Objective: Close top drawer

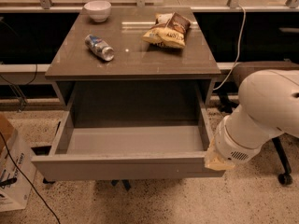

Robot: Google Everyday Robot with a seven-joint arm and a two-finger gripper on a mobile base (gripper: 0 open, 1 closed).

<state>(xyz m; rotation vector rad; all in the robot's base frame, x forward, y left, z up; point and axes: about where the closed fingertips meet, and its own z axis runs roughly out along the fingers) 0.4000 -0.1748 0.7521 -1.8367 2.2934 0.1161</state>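
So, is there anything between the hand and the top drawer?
Nothing. In the camera view the hand sits right at the open top drawer, at its front corner on the picture's right, with no gap showing.

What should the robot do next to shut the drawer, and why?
Probably push the front inward, toward the cabinet. The drawer stands pulled far out, and the gripper sits at its front right corner, so a short shove from there looks like the natural next step.

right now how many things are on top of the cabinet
3: white bowl back left, can lying left of centre, chip bag back right, possibly two overlapping. The gripper is at the top drawer's front right corner.
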